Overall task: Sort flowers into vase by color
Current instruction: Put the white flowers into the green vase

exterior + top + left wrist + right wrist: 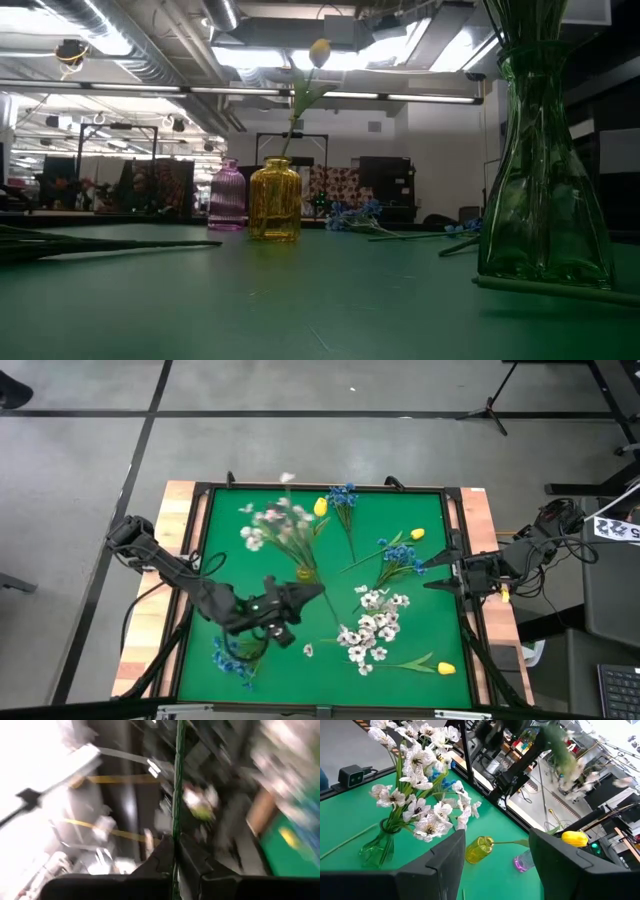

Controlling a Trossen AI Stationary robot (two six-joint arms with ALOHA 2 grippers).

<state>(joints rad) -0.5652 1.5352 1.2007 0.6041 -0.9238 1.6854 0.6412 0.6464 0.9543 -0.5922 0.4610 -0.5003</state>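
Note:
My left gripper (306, 593) (175, 841) is over the middle of the mat, beside the green vase (305, 572), and is shut on a white-blossom sprig. The sprig's blurred blossoms (585, 779) are in the air. The green vase (376, 847) holds several white sprigs (270, 525). The yellow vase (275, 200) holds a yellow tulip (320, 507), and the purple vase (228, 195) is empty. My right gripper (432, 570) (496, 845) waits open at the table's right edge. My left gripper pinches the sprig's thin green stem (176, 822) between its two fingers. The stem runs on straight past the fingertips to blurred blossoms (199, 802). The sprig is lifted clear of the table.
Loose flowers lie on the mat: a blue bunch (398, 555) with a yellow tulip (417, 533) toward the right, a white cluster (370, 625) near the middle, a yellow tulip (445, 668) at the near right and a blue bunch (235, 655) at the near left.

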